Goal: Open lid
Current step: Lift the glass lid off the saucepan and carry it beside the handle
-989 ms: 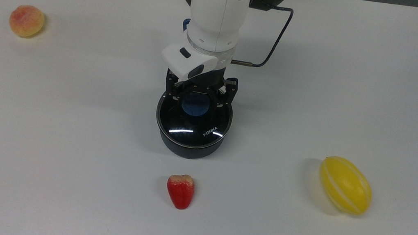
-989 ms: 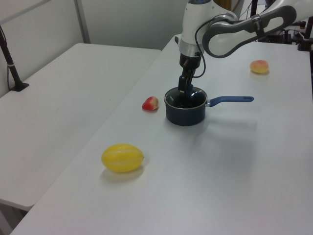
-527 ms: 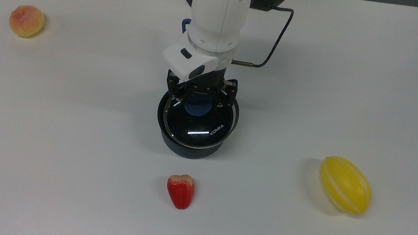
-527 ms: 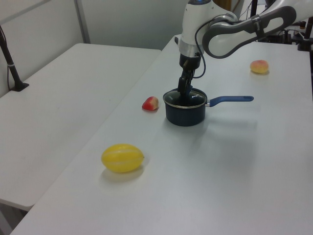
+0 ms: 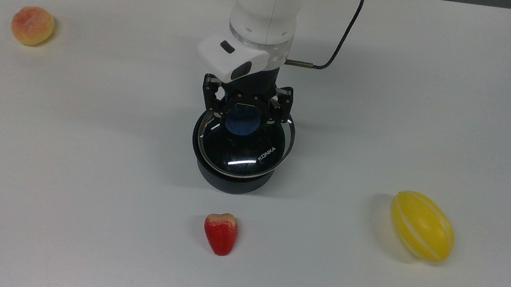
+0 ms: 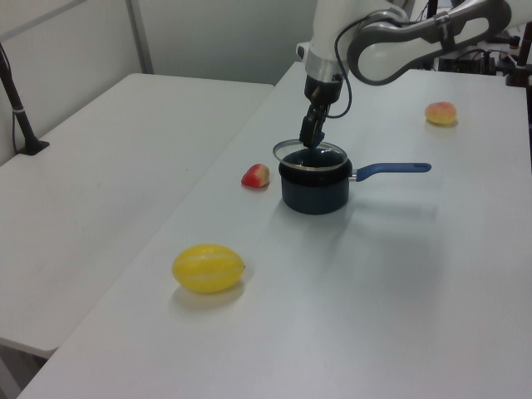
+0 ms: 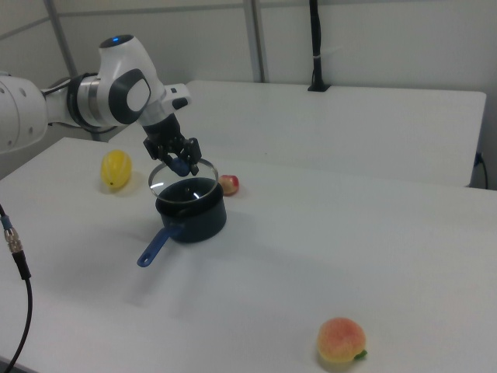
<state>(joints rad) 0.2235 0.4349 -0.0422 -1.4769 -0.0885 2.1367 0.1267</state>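
Observation:
The lid [image 5: 246,155], a clear glass disc with a metal rim and white "KONKA" lettering, hangs just above the dark saucepan [image 5: 232,183]. My gripper [image 5: 245,114] is shut on the lid's blue knob [image 5: 243,124], one finger on each side. In the left view the lid [image 6: 291,152] floats over the saucepan's [image 6: 314,189] rim, with the gripper [image 6: 312,137] above it. The right view shows the lid [image 7: 167,180] raised and tilted a little over the saucepan [image 7: 194,217] under the gripper [image 7: 180,162]. The pan's long blue handle [image 6: 391,170] sticks out above the table.
A peach [image 5: 32,25] lies at the top view's far left. A red fruit [image 5: 220,233] sits in front of the saucepan. A yellow melon [image 5: 421,233] rests at the top view's right. A second white table [image 6: 108,141] stands beside this one.
The gripper has risen with the lid by its knob. The lid sat on the saucepan a second ago and now hangs above its rim. The saucepan stayed put.

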